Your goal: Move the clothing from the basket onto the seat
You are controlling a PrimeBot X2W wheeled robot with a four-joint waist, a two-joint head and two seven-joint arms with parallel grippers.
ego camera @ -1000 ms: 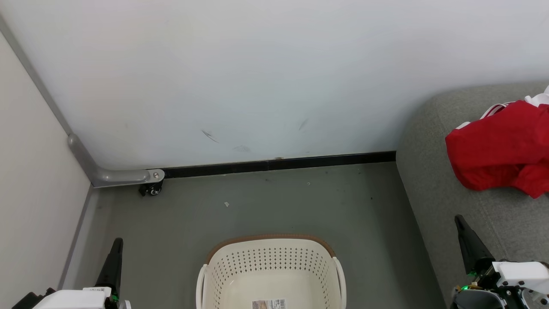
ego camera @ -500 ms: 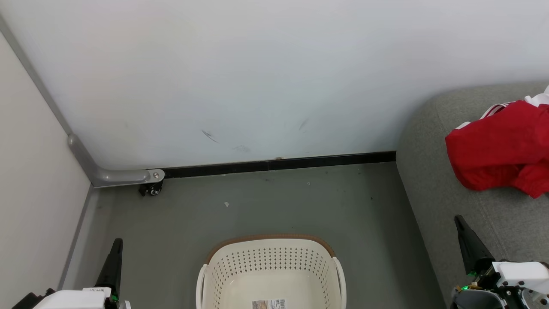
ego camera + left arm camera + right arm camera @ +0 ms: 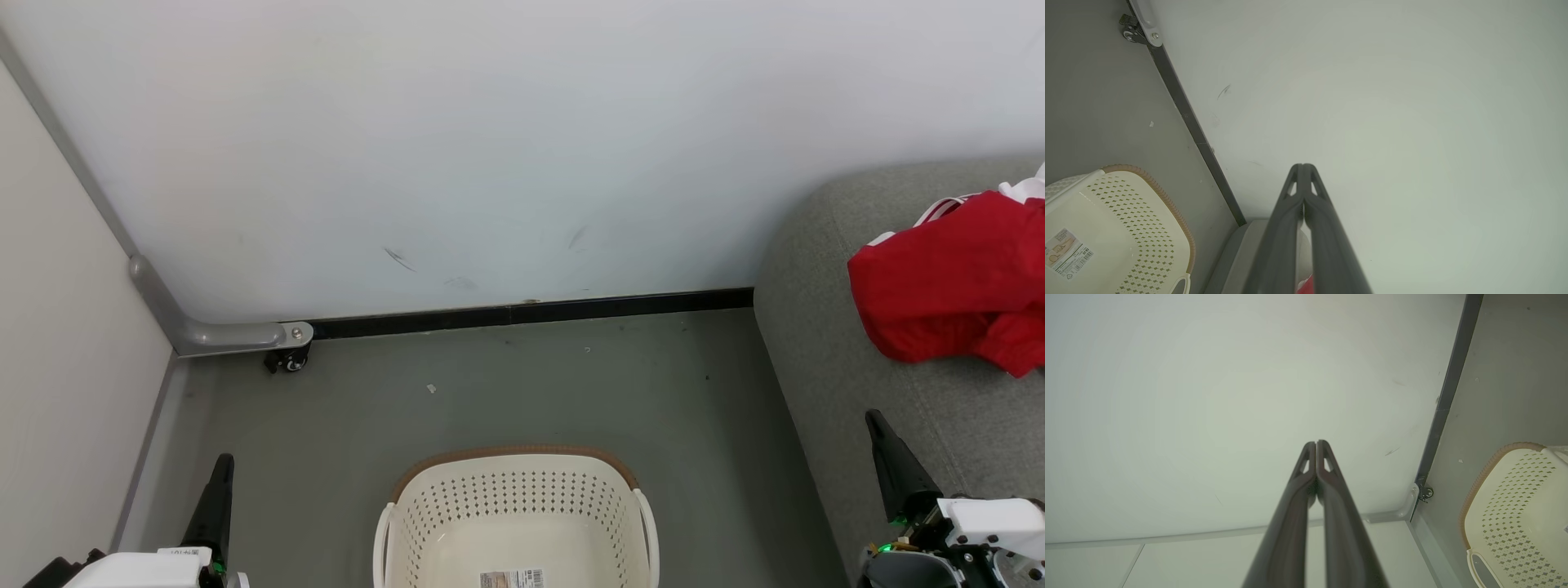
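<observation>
The cream basket (image 3: 516,498) with a brown rim band stands on the floor at the bottom middle of the head view, holding only a paper label (image 3: 511,578). The red clothing (image 3: 951,282) with white edging lies bunched on the grey seat (image 3: 824,351) at the right. My left gripper (image 3: 222,467) is shut at the lower left, left of the basket. Over the seat's front edge, my right gripper (image 3: 875,421) is shut and holds nothing. In the left wrist view the left gripper (image 3: 1303,167) points at the wall, with the basket (image 3: 1118,228) lower left. The right gripper (image 3: 1316,443) in its wrist view is pressed shut.
A white wall with a black skirting strip (image 3: 531,312) closes the back. A grey metal bracket with a small castor (image 3: 287,359) sits in the left corner beside a pale panel (image 3: 57,367). Grey floor (image 3: 506,384) lies between wall and basket.
</observation>
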